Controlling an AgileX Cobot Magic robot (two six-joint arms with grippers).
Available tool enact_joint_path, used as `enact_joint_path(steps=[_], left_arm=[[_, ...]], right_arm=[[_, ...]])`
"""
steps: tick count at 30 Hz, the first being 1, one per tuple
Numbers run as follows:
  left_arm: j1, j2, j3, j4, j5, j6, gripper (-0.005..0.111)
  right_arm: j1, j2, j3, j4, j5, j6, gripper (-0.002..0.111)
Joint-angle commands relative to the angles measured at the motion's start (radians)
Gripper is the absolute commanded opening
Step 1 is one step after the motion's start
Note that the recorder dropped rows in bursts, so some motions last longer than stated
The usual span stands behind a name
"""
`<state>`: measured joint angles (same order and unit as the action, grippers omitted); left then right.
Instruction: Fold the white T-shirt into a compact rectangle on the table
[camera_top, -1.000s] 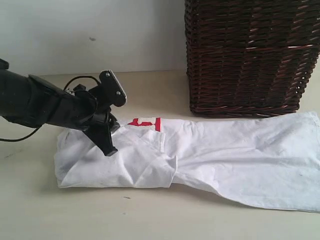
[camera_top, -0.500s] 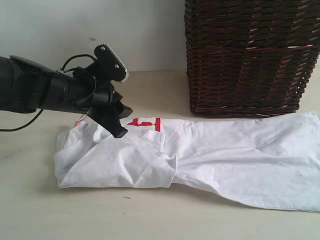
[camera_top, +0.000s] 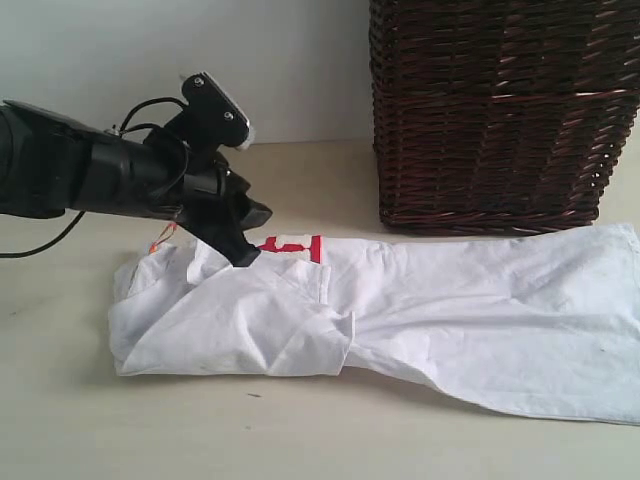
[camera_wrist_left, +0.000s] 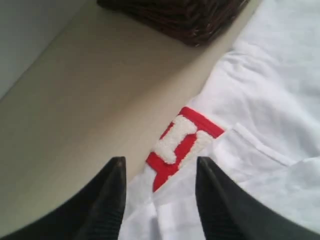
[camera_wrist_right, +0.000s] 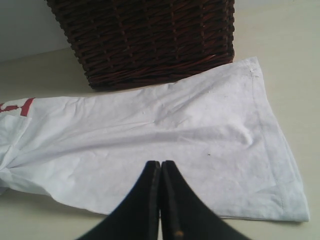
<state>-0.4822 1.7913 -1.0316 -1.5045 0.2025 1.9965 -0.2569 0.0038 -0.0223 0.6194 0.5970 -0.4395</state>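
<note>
The white T-shirt (camera_top: 400, 305) lies on the table (camera_top: 80, 420) as a long strip, its left end folded over and bunched. A patch of red-outlined fuzzy lettering (camera_top: 292, 245) shows at its far edge, and the same lettering (camera_wrist_left: 182, 145) fills the middle of the left wrist view. My left gripper (camera_top: 248, 238) hovers just above the shirt's left end, open, with nothing between its fingertips (camera_wrist_left: 117, 172). In its own view the left gripper (camera_wrist_left: 159, 167) frames the lettering. My right gripper (camera_wrist_right: 161, 165) is shut and empty above the shirt's (camera_wrist_right: 165, 130) near edge; it is out of the exterior view.
A tall dark brown wicker basket (camera_top: 500, 110) stands at the back right, right behind the shirt's far edge. It also shows as the basket (camera_wrist_right: 150, 40) in the right wrist view. A pale wall (camera_top: 200, 60) closes the back. Bare table lies in front of the shirt.
My left gripper let go of the folded cloth, opened, and rose back toward the far edge. The shirt's left end stays folded. The right gripper has not changed.
</note>
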Motion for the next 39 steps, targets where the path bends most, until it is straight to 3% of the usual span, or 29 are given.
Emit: enact_joint_path(steps=[1,5,13,18,32,39], left_arm=[[-0.005,0.013,0.024,0.013,0.138,-0.016,0.044],[-0.005,0.078,0.027,0.053,0.217,0.010,0.044],[-0.005,0.202,0.017,0.051,0.026,0.102,0.044],[-0.003,0.228,0.015,0.056,0.028,0.102,0.044],[-0.005,0.187,0.175,0.068,0.100,0.101,0.044],[-0.005,0.078,0.168,0.081,0.098,0.101,0.044]], right_arm=[[0.001,-0.004,0.005,0.003,-0.002,-0.003,0.000],[0.001,-0.004,0.005,0.003,-0.002,-0.003,0.000],[0.001,-0.004,0.005,0.003,-0.002,-0.003,0.000],[0.001,-0.004,0.005,0.003,-0.002,-0.003,0.000],[0.001,-0.004,0.005,0.003,-0.002,-0.003,0.000],[0.001,-0.004,0.005,0.003,-0.002,-0.003,0.000]])
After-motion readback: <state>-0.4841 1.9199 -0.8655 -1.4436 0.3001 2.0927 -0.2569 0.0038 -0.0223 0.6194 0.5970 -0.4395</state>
